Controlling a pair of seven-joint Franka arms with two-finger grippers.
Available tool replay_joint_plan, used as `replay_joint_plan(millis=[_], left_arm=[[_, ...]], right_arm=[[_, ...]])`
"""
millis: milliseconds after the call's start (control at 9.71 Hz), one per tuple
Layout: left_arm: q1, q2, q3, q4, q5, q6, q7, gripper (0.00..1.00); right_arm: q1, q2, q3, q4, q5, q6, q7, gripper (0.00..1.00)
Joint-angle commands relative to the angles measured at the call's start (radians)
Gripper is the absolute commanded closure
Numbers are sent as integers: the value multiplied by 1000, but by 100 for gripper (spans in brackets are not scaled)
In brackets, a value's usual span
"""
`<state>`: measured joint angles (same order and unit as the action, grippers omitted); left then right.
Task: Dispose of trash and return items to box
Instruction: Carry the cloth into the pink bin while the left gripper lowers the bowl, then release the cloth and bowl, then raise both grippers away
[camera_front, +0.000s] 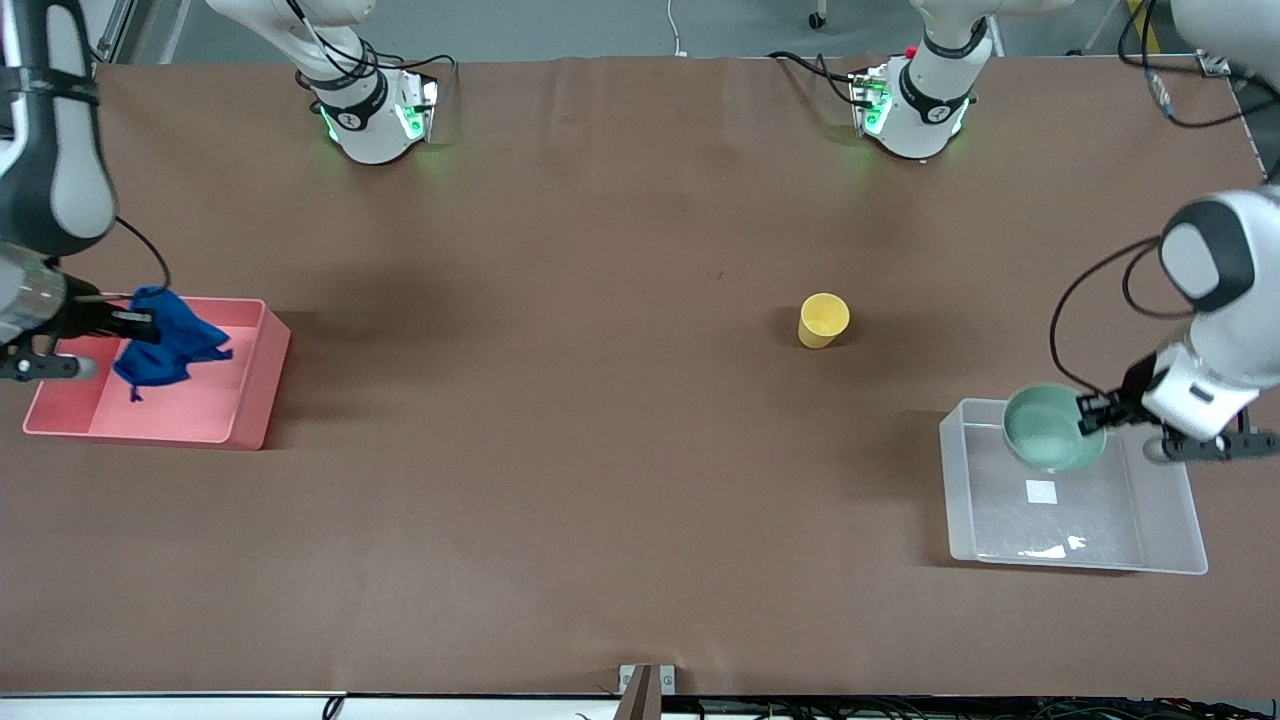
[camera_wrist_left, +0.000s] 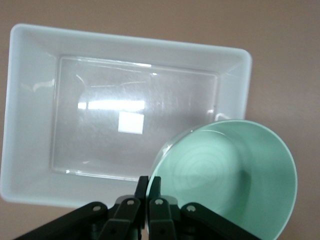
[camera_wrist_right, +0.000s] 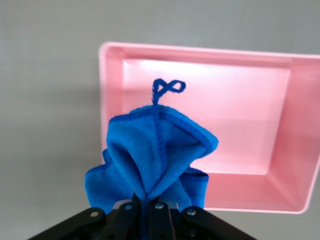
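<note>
Right gripper (camera_front: 128, 322), at the right arm's end of the table: fingers clamped on the blue cloth (camera_front: 165, 340), which hangs in the air over the pink bin (camera_front: 250, 400); in the right wrist view the cloth (camera_wrist_right: 150, 160) bunches out from the closed jaws, its string loop (camera_wrist_right: 167, 89) showing against the bin (camera_wrist_right: 295, 150).

Yellow cup (camera_front: 823, 320): upright on the brown table (camera_front: 600, 480), between bin and box, well apart from both.

Left gripper (camera_front: 1090, 412), at the left arm's end: fingers pinched on the rim of the mint-green bowl (camera_front: 1050, 430), held tilted over the clear box (camera_front: 1160, 500). In the left wrist view the bowl (camera_wrist_left: 235, 175) hangs over one corner of the box (camera_wrist_left: 30, 100), beside the white sticker (camera_wrist_left: 131, 122) on the box floor.
</note>
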<state>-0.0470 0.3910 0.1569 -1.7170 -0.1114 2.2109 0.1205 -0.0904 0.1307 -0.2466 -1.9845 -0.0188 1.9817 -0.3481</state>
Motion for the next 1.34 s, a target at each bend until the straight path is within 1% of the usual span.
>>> replay_joint_plan(millis=[0,103,206,309,412,515,618,721,824,926,1029,1132,1235], left_arm=[[-1,222,47,173,-63,-30,80,100],[-2,267,65,184,-104,-16,102,100],[-7,304,69,198,-119,-5,102,100],[1,333,69,198,-122,4,111,100],[7,354,69,198,-122,27,111,100],[9,377,69,198,-128,62,111,100],[9,397,69,198,-129,108,107,99],[9,405,69,198,-143,125,104,99],[9,420,69,200,-151,128,110,99],[13,419,70,200,-151,133,116,91],[10,420,70,200,-148,133,90,69],[18,417,72,200,-145,133,106,33],[19,392,70,200,-143,133,105,0]], right_arm=[[11,29,-29,-20,26,23,-60,99],[8,55,-29,-55,33,92,-60,99],[0,78,-29,-91,34,173,-61,98],[-6,93,-31,-97,34,187,-71,98],[-21,102,-45,-97,34,189,-130,98],[-22,122,-80,-99,36,212,-179,98],[-20,144,-83,-111,60,253,-198,97],[-17,165,-83,-123,81,300,-199,95],[-9,184,-82,-128,83,315,-199,56],[0,190,-82,-128,94,330,-198,1],[4,184,-82,-123,97,324,-198,0],[18,144,-71,-100,95,301,-186,0],[27,112,-57,-35,92,220,-177,0]])
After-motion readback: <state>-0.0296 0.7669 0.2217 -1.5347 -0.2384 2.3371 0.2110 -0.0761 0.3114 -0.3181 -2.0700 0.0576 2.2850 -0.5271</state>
